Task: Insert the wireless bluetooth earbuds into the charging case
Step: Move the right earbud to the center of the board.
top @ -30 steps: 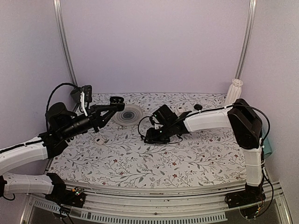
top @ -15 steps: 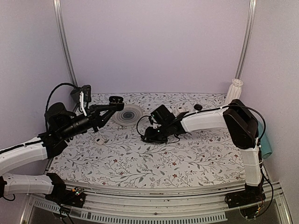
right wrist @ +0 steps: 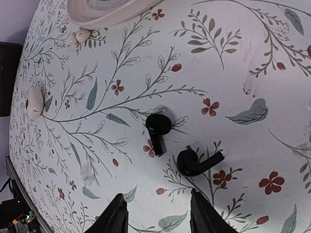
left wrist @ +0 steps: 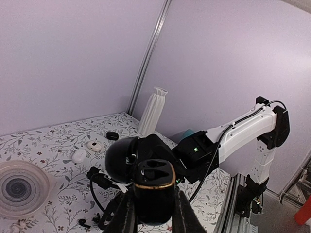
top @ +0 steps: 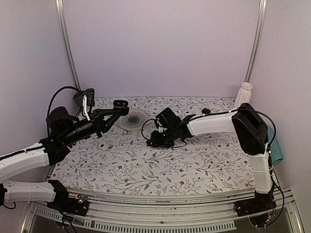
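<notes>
My left gripper (left wrist: 154,213) is shut on the black charging case (left wrist: 154,187) and holds it upright in the air, lid (left wrist: 122,158) swung open and both sockets empty. In the top view the case (top: 121,104) hangs above the table's back left. Two black earbuds (right wrist: 158,130) (right wrist: 197,161) lie side by side on the floral table. My right gripper (right wrist: 158,208) is open just above the table, with the earbuds a little ahead of its fingertips. In the top view the right gripper (top: 154,141) is low at mid-table, and the earbuds cannot be made out there.
A white ribbed dish (top: 133,119) sits at the back, with two white earbuds (right wrist: 77,36) at its rim. White oval cases lie at the left (top: 103,145) and back (top: 187,113). A small black lump (top: 206,111) and a white pleated post (top: 243,94) are at the back right.
My right gripper has slid a little to the left over the table, still open. The left arm with the case has not moved.
</notes>
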Robot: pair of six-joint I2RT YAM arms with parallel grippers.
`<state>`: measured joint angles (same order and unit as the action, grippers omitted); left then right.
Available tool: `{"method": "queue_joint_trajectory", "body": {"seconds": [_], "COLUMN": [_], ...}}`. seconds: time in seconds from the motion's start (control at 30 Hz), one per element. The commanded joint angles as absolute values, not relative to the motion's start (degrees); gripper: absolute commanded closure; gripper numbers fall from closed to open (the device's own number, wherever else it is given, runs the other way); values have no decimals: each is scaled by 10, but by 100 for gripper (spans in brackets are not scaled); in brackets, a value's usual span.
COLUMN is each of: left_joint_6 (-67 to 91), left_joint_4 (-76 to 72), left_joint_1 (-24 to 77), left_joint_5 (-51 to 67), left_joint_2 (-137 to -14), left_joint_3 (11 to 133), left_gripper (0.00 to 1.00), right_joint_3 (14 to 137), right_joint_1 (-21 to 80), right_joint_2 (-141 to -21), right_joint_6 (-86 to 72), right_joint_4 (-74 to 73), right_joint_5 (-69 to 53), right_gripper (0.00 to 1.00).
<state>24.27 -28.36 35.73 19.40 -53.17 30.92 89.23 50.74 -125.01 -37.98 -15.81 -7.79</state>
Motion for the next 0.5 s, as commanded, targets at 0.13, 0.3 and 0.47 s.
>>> {"method": "queue_joint_trajectory", "body": {"seconds": [0.13,0.3,0.47], "left_joint_6": [249,246,246], "left_joint_4": [-297,-290,-289], "left_joint_1": [351,350,349], "left_joint_5": [203,201,205], "left_joint_2": [-531,-527,-529], "left_joint_3": [306,307,311], "left_gripper": [100,100,100], "right_joint_3": [907,926,958], "right_joint_1": [509,500,497], "right_joint_2": [-1286,-1298,-1318], "right_joint_6": [-392,-390,-383], "right_joint_4": [-154,-157,-169], "right_joint_5": [-75,-67,-58], "right_gripper": [56,56,57]}}
